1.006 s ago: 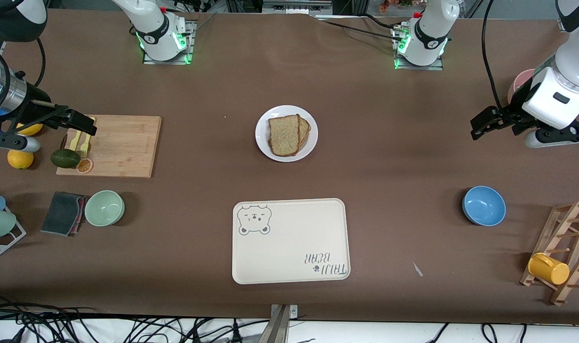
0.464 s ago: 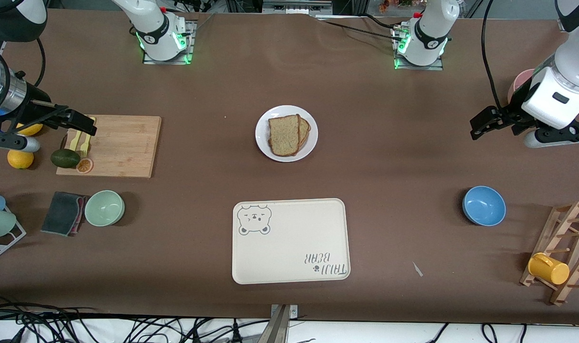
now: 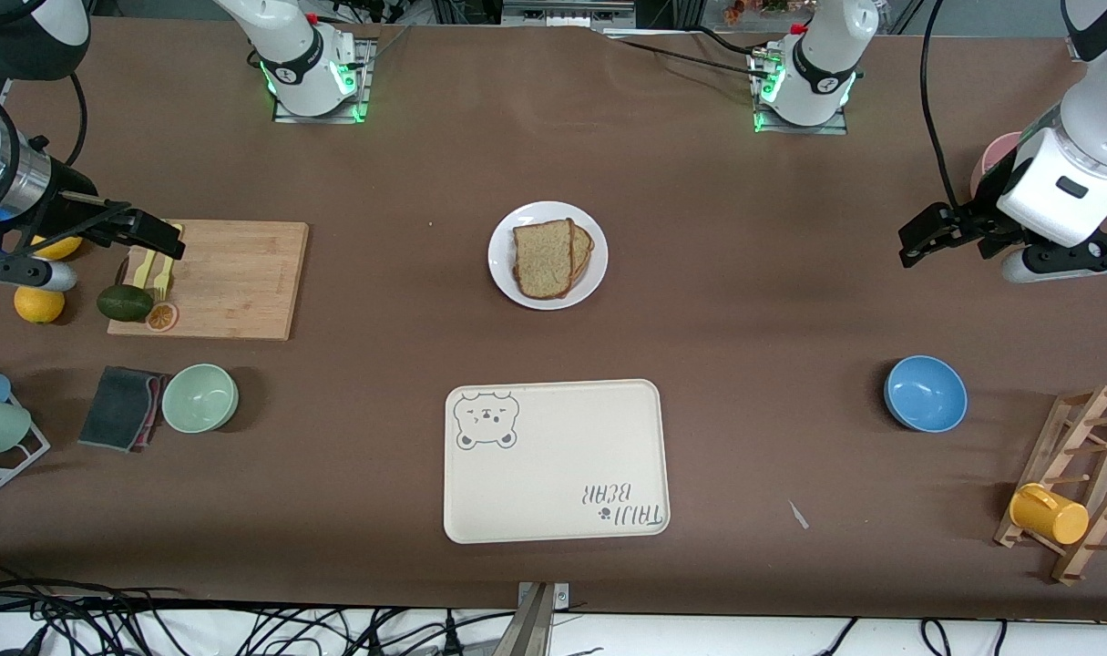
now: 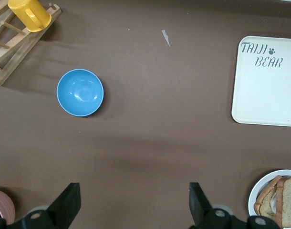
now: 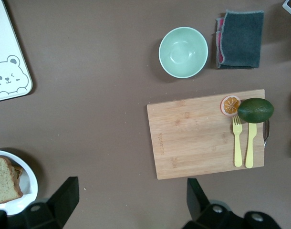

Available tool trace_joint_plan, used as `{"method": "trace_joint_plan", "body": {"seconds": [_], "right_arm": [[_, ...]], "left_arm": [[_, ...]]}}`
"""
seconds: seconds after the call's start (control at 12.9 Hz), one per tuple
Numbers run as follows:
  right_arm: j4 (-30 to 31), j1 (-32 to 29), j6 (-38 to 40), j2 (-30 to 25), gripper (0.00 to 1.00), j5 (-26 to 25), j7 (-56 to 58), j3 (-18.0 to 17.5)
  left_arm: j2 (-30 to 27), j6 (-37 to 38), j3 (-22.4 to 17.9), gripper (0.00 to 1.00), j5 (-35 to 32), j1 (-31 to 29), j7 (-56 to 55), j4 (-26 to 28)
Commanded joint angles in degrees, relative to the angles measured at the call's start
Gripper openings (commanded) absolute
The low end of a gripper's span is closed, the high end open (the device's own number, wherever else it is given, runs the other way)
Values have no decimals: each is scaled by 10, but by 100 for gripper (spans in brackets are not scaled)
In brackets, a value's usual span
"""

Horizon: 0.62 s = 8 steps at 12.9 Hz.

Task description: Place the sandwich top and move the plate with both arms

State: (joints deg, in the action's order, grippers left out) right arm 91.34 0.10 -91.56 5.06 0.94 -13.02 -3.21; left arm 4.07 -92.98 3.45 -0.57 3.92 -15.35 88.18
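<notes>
Front view shows the sandwich top point(image 3: 544, 258) already on the plate point(image 3: 506, 273), so my left gripper point(image 3: 917, 244) and right gripper point(image 3: 157, 239) hang spread, empty, ready to lift it together

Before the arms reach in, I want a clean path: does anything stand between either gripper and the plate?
Nothing visible does. Only bare table lies between the open left gripper, the open right gripper and the plate.
</notes>
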Motion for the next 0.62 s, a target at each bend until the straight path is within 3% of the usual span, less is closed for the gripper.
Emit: {"method": "trace_joint_plan", "body": {"seconds": [0.0,0.39,0.54], "right_arm": [[3,-2,-1,-4,100,1,1,0],[3,-2,-2,-4,100,1,2,0],[3,-2,-2,-4,100,1,3,0]], "left_arm": [[5,17,0,100,-7,0,8,-18],[23,44,2,100,-3,9,-30,2],[26,29,12,100,28,12,-36,30]]}}
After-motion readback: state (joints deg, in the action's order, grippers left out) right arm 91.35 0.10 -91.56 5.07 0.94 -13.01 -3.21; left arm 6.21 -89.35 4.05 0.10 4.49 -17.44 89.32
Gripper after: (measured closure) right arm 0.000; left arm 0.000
